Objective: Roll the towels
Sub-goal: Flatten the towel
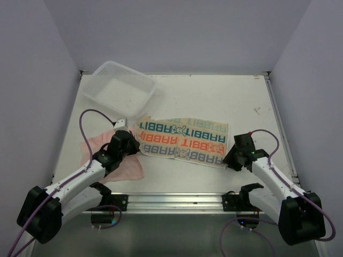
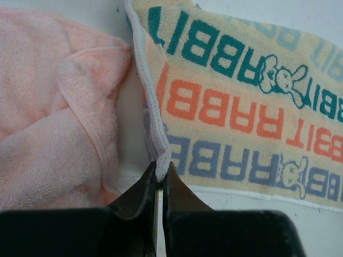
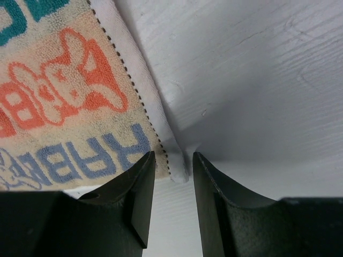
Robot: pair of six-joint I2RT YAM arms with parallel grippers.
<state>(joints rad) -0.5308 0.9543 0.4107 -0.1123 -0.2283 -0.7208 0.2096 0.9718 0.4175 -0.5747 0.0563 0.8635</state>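
The printed towel (image 1: 182,140) lies spread flat mid-table, with rows of teal, orange and blue letters (image 2: 241,107). My left gripper (image 1: 137,149) is at its left end, shut on the white hem (image 2: 159,168) near the front left corner. The pale pink towel (image 1: 128,167) lies crumpled just left of it (image 2: 53,107), partly under my left arm. My right gripper (image 1: 228,159) sits at the printed towel's front right corner. Its jaws stand apart (image 3: 174,158), and the white corner tip (image 3: 179,172) lies between them, unclamped.
A white mesh plastic basket (image 1: 153,85) stands tilted at the back left of the white table (image 1: 225,99). A metal rail (image 1: 177,201) runs along the near edge between the arm bases. Grey walls close in both sides and the back.
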